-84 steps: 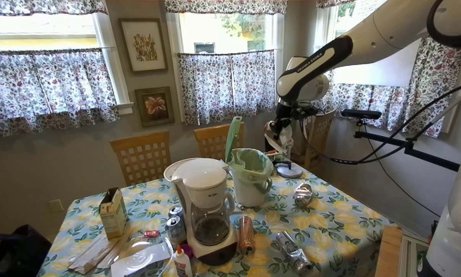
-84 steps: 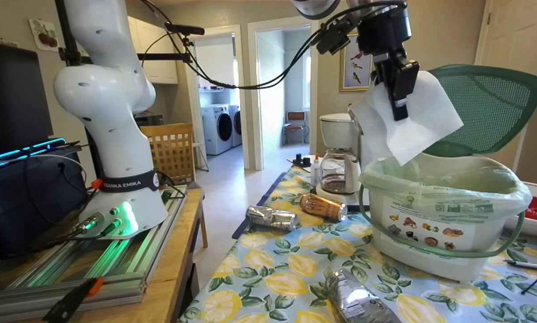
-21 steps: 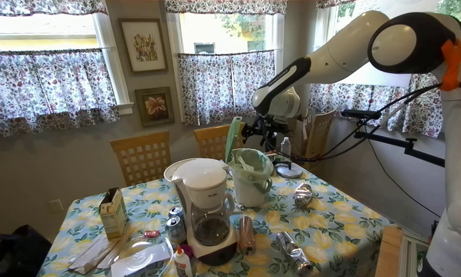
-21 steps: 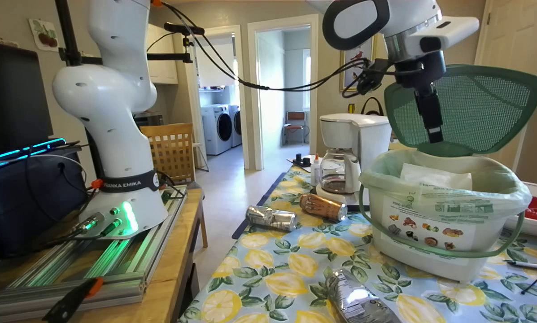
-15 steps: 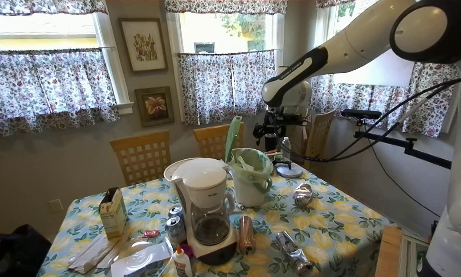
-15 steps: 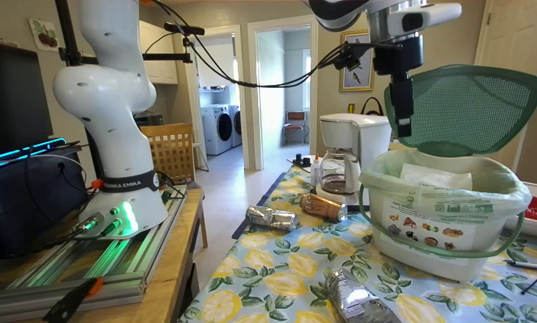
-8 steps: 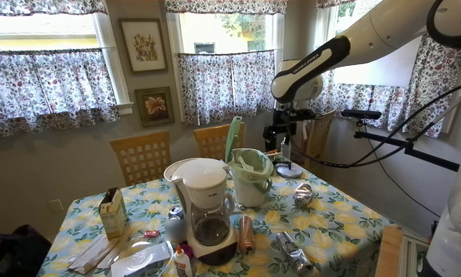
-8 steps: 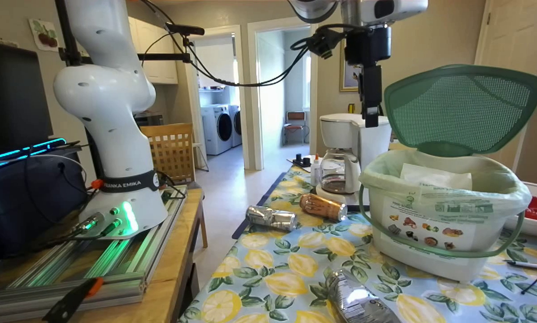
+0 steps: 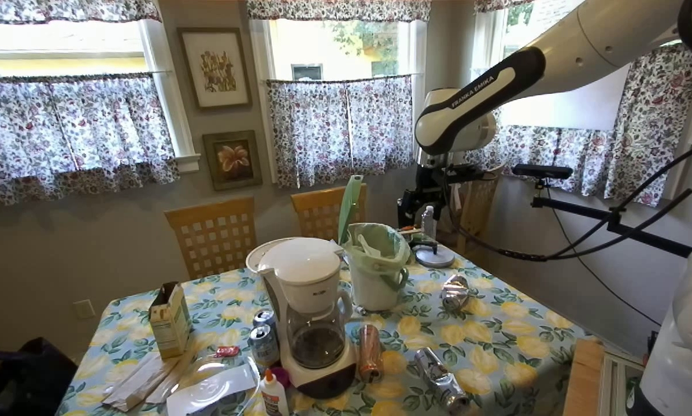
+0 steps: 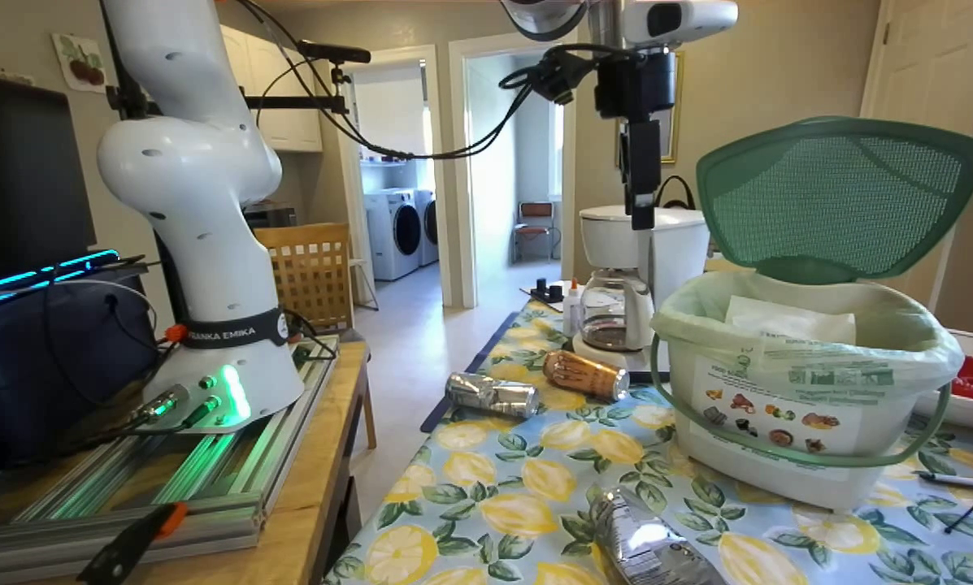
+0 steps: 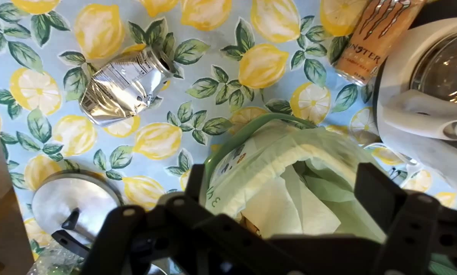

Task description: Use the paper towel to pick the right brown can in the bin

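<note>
The white paper towel [image 10: 791, 319] lies inside the green-lined bin [image 10: 779, 406], its folded sheet [image 11: 278, 208] filling much of the opening in the wrist view. Under its edge a sliver of something orange-brown [image 11: 250, 226] shows; the towel hides the rest. One brown can [image 10: 586, 374] rests on its side on the table, near the coffee maker, and appears at top right in the wrist view. My gripper [image 11: 283, 175] stands wide open and holds nothing. In an exterior view it hangs in the air beside the bin, above rim height [image 10: 642, 215].
The bin's green lid [image 10: 844, 195] stands raised. The coffee maker [image 10: 649, 260] is beside the bin. Crushed silver cans [image 10: 493, 395] [image 11: 125, 86] lie on the tablecloth, and a round pot lid [image 9: 434, 256] sits past the bin near the table edge.
Earlier the gripper held the paper towel above the bin; it has let go and the towel is now in the bin. The empty open gripper has since moved off toward the robot's base.
</note>
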Action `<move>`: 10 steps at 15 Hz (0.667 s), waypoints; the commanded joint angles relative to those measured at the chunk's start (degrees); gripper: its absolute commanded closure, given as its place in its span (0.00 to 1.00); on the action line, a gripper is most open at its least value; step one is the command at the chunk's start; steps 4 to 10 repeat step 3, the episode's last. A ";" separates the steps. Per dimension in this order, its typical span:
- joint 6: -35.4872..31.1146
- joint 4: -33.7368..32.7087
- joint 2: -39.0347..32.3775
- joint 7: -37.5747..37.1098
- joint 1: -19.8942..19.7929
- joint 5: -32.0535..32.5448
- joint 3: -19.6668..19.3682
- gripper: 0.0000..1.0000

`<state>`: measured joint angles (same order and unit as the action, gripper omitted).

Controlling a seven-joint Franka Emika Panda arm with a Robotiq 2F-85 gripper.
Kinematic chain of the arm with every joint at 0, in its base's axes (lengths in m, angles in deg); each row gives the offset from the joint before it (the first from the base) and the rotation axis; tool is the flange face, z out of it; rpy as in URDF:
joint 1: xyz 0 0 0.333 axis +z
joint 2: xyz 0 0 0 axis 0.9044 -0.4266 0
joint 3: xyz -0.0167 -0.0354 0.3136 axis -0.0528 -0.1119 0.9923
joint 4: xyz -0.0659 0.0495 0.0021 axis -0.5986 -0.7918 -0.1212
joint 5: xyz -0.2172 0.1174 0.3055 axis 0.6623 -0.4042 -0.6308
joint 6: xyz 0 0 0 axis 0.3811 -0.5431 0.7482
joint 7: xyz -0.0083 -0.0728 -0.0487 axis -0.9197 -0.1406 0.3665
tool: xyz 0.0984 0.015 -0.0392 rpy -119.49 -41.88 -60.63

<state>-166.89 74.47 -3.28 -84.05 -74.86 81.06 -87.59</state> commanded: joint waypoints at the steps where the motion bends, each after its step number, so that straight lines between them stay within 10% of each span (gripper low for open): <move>1: 0.17 -0.13 -0.01 0.01 0.15 0.02 -0.17 0.00; 10: 0.17 -0.13 -0.02 0.01 0.15 0.02 -0.18 0.00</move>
